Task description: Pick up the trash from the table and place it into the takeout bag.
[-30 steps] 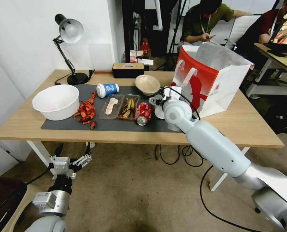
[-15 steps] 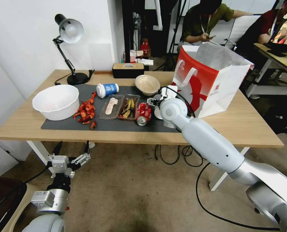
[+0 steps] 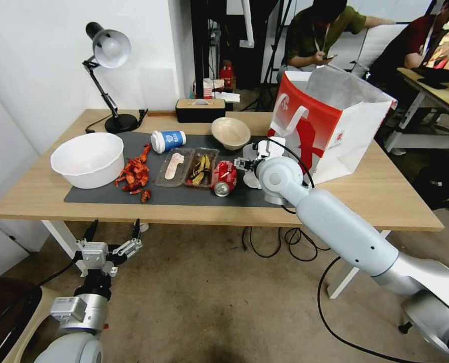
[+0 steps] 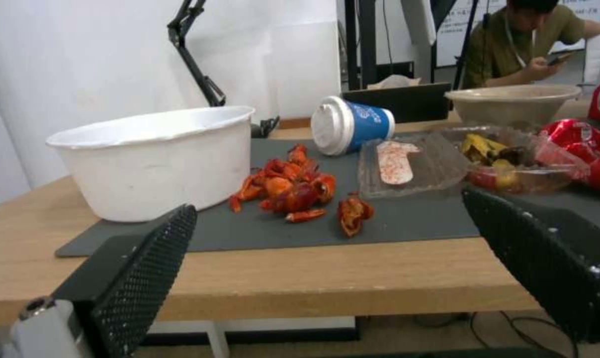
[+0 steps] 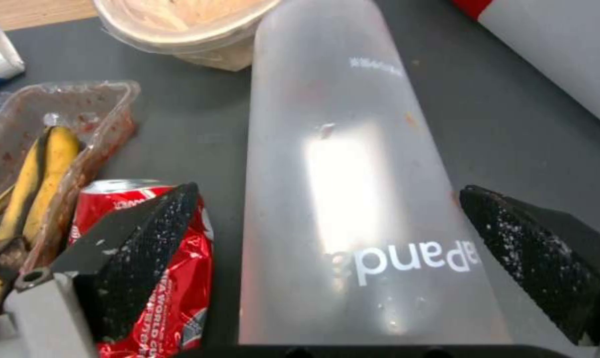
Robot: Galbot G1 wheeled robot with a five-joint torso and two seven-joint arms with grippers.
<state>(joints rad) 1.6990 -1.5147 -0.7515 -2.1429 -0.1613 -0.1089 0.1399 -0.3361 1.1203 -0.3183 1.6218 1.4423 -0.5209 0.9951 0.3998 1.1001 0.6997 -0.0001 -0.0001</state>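
Right gripper (image 5: 326, 233) fingers spread around clear cup (image 5: 353, 164), crushed can (image 5: 160, 278) beside; left gripper (image 3: 111, 237) fingers spread.

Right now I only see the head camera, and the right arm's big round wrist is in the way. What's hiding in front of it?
Observer: A clear plastic cup lies on its side between the right gripper's open fingers; neither pad touches it.
Operator: Anything else close?
Observer: The crushed red soda can lies beside the cup, just outside one finger.
Operator: And the left gripper?
Observer: Open, looking across the table edge at the red shells.
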